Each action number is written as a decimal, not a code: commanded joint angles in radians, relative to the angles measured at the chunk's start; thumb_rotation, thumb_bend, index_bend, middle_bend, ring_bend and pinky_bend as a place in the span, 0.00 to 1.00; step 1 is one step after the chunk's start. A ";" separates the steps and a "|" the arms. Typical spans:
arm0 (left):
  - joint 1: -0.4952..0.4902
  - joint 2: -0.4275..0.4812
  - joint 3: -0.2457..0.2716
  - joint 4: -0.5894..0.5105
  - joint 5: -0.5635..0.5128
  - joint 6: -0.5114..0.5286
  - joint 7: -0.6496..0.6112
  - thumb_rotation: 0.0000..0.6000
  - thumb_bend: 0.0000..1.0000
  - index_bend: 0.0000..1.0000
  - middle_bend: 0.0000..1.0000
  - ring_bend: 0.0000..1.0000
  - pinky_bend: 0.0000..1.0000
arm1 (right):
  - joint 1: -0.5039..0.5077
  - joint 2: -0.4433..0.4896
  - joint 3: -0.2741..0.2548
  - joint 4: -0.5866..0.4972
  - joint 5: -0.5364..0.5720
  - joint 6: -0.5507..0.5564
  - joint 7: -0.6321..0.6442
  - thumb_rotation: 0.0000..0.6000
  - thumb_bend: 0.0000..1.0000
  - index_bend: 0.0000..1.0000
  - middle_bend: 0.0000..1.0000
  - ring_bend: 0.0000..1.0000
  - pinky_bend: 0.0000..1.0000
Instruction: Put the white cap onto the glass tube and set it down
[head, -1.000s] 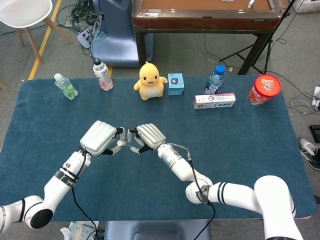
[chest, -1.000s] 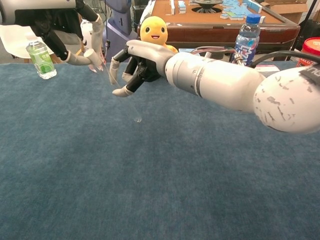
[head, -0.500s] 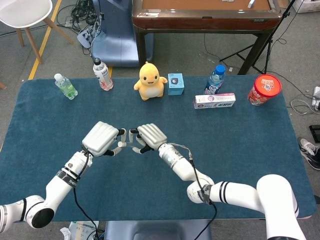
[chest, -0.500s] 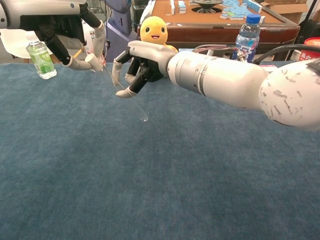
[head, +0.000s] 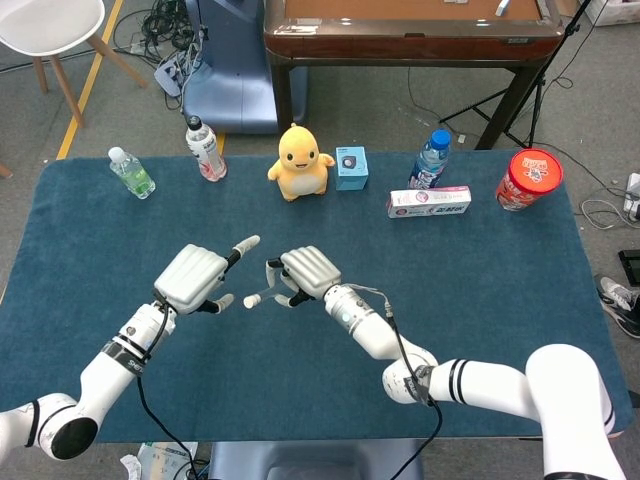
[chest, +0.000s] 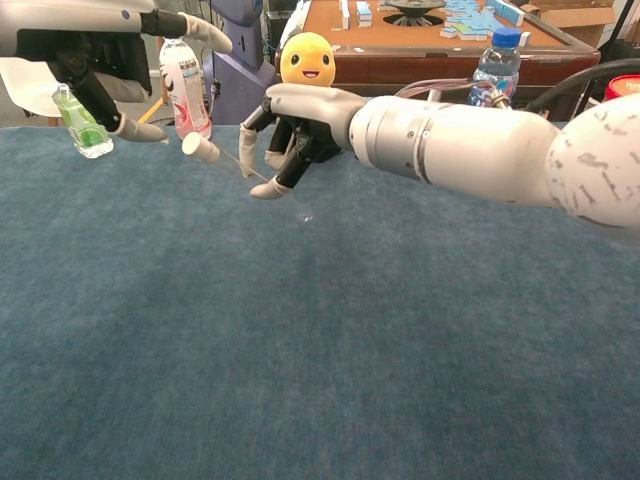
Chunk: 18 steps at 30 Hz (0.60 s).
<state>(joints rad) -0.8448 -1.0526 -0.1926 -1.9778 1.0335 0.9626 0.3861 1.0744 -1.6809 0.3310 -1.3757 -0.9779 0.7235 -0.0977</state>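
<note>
My right hand (head: 305, 275) (chest: 300, 130) pinches a thin clear glass tube (chest: 262, 180) above the blue table cloth. The tube slants from upper left down to the right in the chest view. A white cap (chest: 200, 148) (head: 252, 298) sits on the tube's left end. My left hand (head: 195, 277) (chest: 90, 50) hovers just left of the cap, fingers spread and holding nothing; a small gap separates it from the cap. The tube itself is hardly visible in the head view.
Along the far edge of the table stand a green bottle (head: 131, 172), a pink-labelled bottle (head: 205, 148), a yellow plush toy (head: 299, 162), a small blue box (head: 351, 167), a blue water bottle (head: 431, 158), a long carton (head: 429, 201) and a red tub (head: 530, 179).
My left hand has let go of the white cap, opened its fingers and drawn back to the left. The cap stays on the tube, which now lies flatter in my right hand.
</note>
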 joint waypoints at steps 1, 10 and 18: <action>0.017 0.026 0.006 -0.009 -0.002 -0.002 -0.027 1.00 0.28 0.03 0.95 1.00 1.00 | -0.002 0.067 -0.020 -0.054 0.041 -0.022 -0.050 1.00 0.61 0.85 0.91 1.00 1.00; 0.096 0.053 0.041 0.014 0.063 0.074 -0.068 1.00 0.28 0.02 0.75 0.76 0.91 | 0.019 0.261 -0.115 -0.185 0.225 -0.038 -0.228 1.00 0.61 0.85 0.91 1.00 1.00; 0.158 0.034 0.071 0.043 0.127 0.139 -0.079 1.00 0.28 0.02 0.64 0.63 0.88 | 0.047 0.220 -0.175 -0.118 0.334 -0.027 -0.277 1.00 0.61 0.85 0.91 1.00 1.00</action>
<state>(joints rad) -0.6922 -1.0159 -0.1258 -1.9384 1.1552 1.0967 0.3067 1.1098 -1.4400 0.1737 -1.5248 -0.6611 0.6942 -0.3578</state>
